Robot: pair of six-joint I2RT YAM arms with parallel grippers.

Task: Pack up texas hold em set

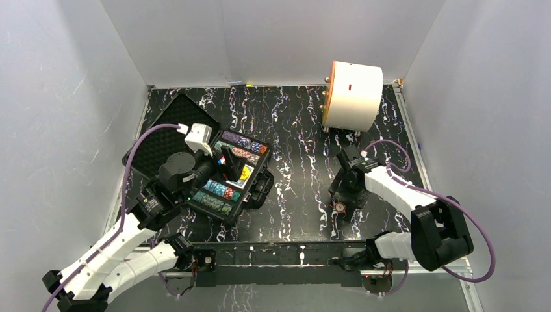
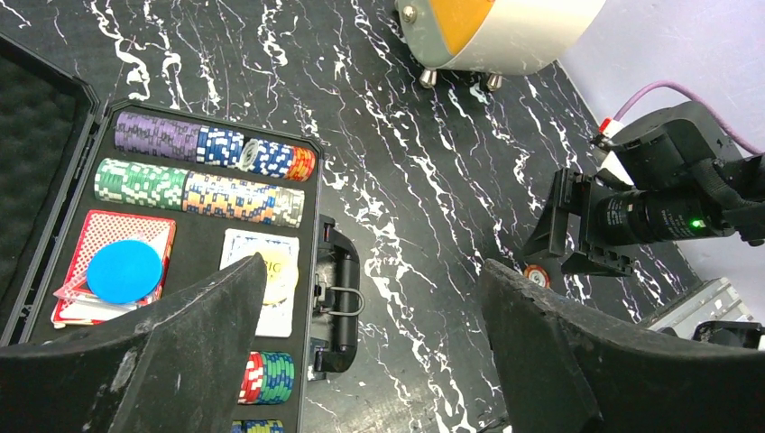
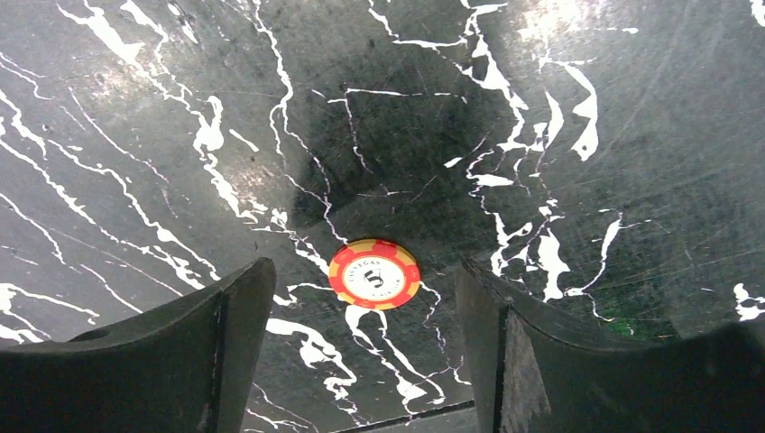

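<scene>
on the table, a red chip below the spread right gripper — left gripper spread too.

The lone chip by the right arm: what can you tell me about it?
The chip is a small round disc, red with yellow-orange blocks around its edge. Its pale centre is printed with a 5 and ringed by lettering too fine to read. It looks like smooth plastic. It lies flat, face up, on the black white-veined table, with nothing else touching it. The right gripper hangs over it, a finger standing off on each side, not gripping it.
</scene>
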